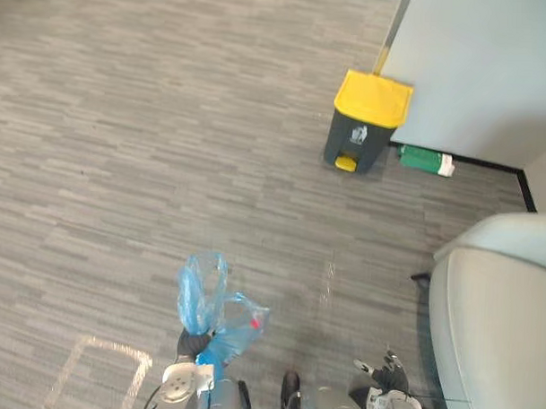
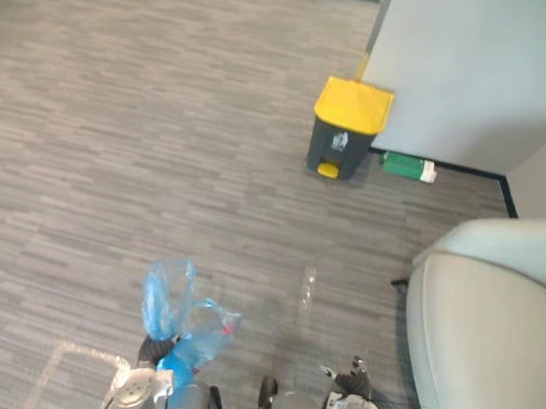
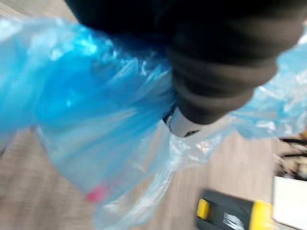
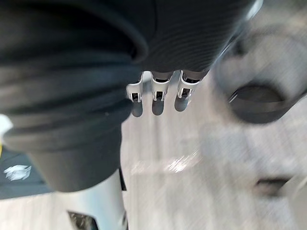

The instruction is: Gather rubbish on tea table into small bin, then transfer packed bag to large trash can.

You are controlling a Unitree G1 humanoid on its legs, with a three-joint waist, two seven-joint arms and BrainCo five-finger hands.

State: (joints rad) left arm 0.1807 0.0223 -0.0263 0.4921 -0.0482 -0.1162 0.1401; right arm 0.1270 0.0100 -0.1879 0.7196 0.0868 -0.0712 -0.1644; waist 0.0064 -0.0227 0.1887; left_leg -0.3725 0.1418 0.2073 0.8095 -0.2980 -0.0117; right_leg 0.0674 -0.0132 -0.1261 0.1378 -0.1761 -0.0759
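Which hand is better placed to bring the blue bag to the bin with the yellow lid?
Left. The left hand grips the blue bag by its gathered neck, and the yellow-lidded bin stands ahead. The right hand hangs empty by the grey seat.

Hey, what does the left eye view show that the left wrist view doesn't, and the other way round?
The left eye view adds the green object by the wall, the pale seat and the right hand. The left wrist view adds the crumpled folds of the blue bag up close. Both share that bag gripped in the left hand, a red item inside it, and the yellow-lidded trash can.
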